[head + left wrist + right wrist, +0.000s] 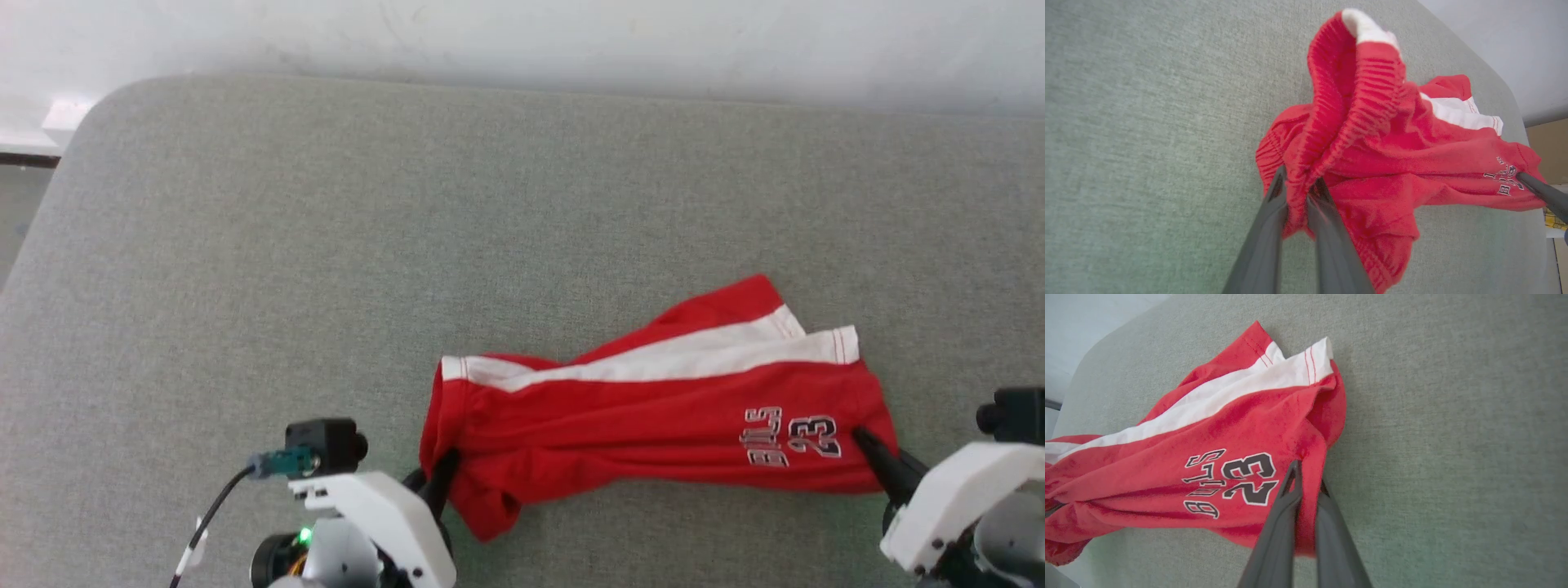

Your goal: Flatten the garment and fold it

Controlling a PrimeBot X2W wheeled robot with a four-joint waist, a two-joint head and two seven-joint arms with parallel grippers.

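Closest in, lower left: left gripper (445,474), fingers narrowed to a slim gap and pinching the ribbed waistband (1355,106) of the garment (653,408). Lower right: right gripper (869,445), fingers all but closed, nipping the leg hem just beside the "23" print (792,437). Strung between the two, red shorts slack and wrinkled over the near right part of the table (326,245), white stripe along the far side, one loose flap drooping beside the left fingers. Plenty of bare grey-green cloth to the left and beyond; rounded corner far left, far edge meeting a pale wall (522,41). From the left wrist: waistband standing up in an open loop, right fingertip (1535,188) at the lettering. From the right wrist: print turned sideways, hem fold caught between the fingers.
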